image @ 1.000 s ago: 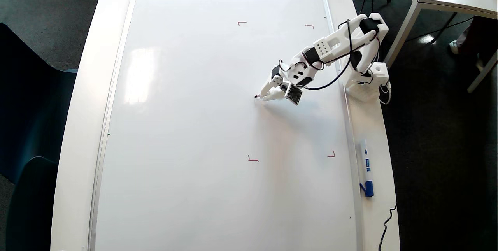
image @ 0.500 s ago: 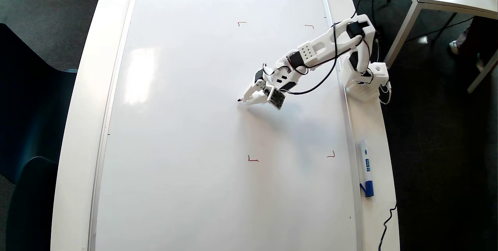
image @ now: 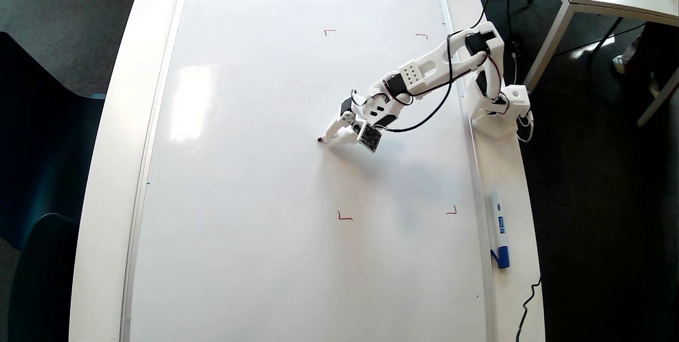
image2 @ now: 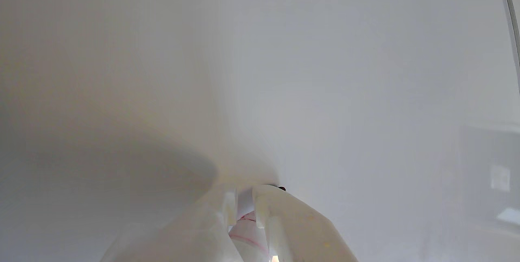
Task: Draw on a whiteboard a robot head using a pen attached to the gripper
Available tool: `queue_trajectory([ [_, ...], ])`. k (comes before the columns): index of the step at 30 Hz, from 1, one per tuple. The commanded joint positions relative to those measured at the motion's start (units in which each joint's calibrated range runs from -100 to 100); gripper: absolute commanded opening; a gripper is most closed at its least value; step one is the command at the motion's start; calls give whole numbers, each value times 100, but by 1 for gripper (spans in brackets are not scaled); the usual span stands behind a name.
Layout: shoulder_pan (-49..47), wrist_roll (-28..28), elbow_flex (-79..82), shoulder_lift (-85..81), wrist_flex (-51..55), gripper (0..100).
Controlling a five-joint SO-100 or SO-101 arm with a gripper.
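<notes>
One end effector (image: 330, 138) is clamped on one pen (image: 322, 140), whose red tip meets the whiteboard (image: 254, 172) mid-board. Four red corner marks (image: 345, 218) show; one white-and-blue marker (image: 499, 229) lies on the desk (image: 512, 183).

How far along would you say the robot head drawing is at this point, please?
Done: only four red corner marks show on the whiteboard; no head outline. In hand: the gripper holds the pen, tip at the board. Left: the whole head.
</notes>
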Motion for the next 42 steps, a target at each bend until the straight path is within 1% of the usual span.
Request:
queue_trajectory([
  [1,32,-29,-161,-90,0,1],
  [8,-4,-29,230,-350,9,1],
  [28,-196,-39,3271,-2899,9,1],
  [34,-196,-50,3789,-3545,548,1],
  [37,-196,-222,4025,-3922,852,1],
  [42,-196,-232,4270,-4358,1338,1],
])
